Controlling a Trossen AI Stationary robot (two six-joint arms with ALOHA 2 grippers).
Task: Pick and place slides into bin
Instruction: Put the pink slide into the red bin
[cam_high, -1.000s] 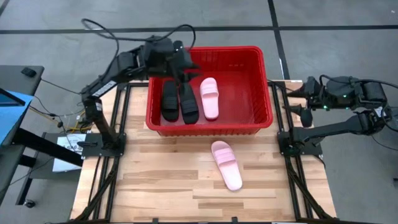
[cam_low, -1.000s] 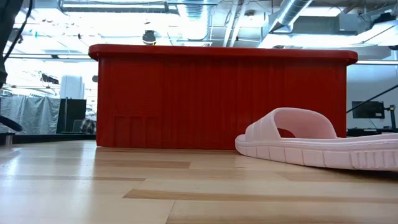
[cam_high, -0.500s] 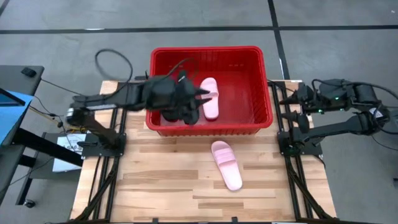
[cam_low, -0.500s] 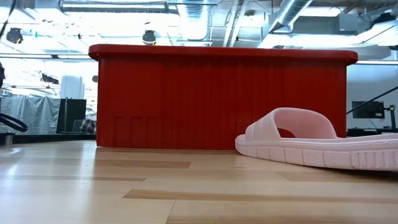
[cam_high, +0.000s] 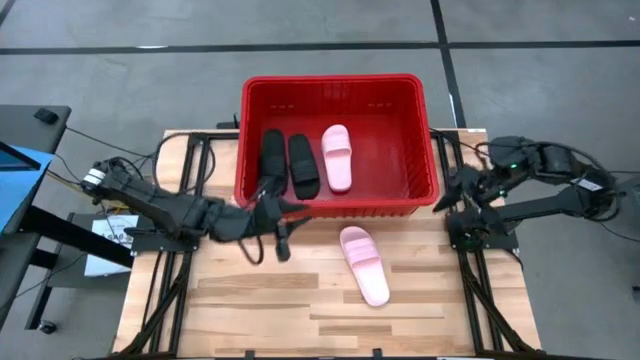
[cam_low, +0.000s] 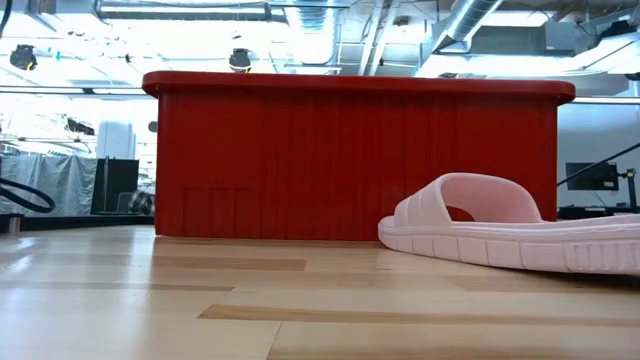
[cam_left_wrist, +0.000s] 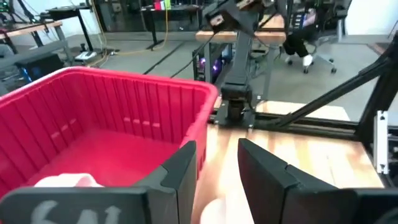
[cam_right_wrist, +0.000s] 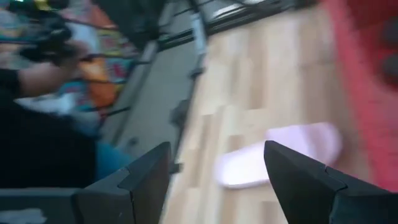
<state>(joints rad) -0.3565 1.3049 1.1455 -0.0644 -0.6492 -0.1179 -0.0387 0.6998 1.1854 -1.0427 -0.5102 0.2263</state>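
Left end effector (cam_high: 283, 232) moves high over your worktop (cam_high: 250, 300), beside the red bin (cam_high: 338, 208), fingers apart, empty. Right end effector (cam_high: 455, 187) moves, open, at the right edge. Two black slides (cam_high: 288, 163) and one pink slide (cam_high: 338, 157) lie in the bin; the other pink slide (cam_high: 364, 264) remains on the worktop.

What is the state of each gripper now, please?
Left gripper: open, holding nothing.
Right gripper: open, holding nothing.

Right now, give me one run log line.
bin: three slides | table: pink slide | left fingers: empty | right fingers: open
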